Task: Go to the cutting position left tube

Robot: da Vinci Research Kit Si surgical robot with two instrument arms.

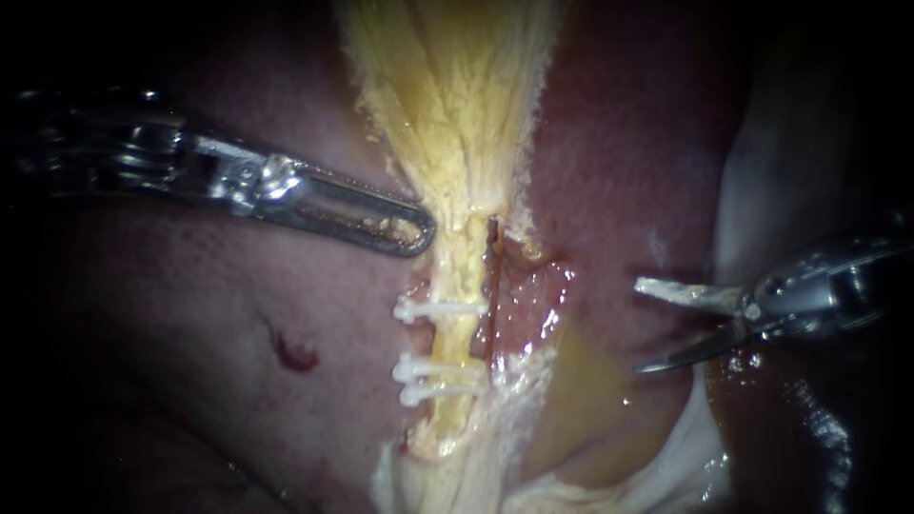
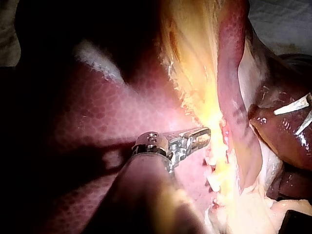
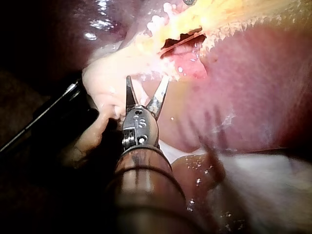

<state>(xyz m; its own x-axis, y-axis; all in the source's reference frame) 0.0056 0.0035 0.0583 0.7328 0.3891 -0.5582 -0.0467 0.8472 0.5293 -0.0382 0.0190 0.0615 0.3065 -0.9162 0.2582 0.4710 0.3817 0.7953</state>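
The left tube [image 1: 455, 333], a pale yellow strand, ran from 12 to 6 o'clock at the centre of the endoscope view, crossed by three white clips [image 1: 438, 367]. At 3 o'clock, well apart from it, the right instrument [image 1: 640, 326] held its blades spread. At 10 o'clock, the left instrument [image 1: 405, 227] lay with jaws together, its tip against the yellow tissue.

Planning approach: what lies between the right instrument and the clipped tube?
Endoscope view: a thin reddish tube and glistening raw tissue separate right instrument from clipped tube.

Liver [image 2: 97, 122] lying on pale sheet [image 2: 282, 19], possibly cloth.
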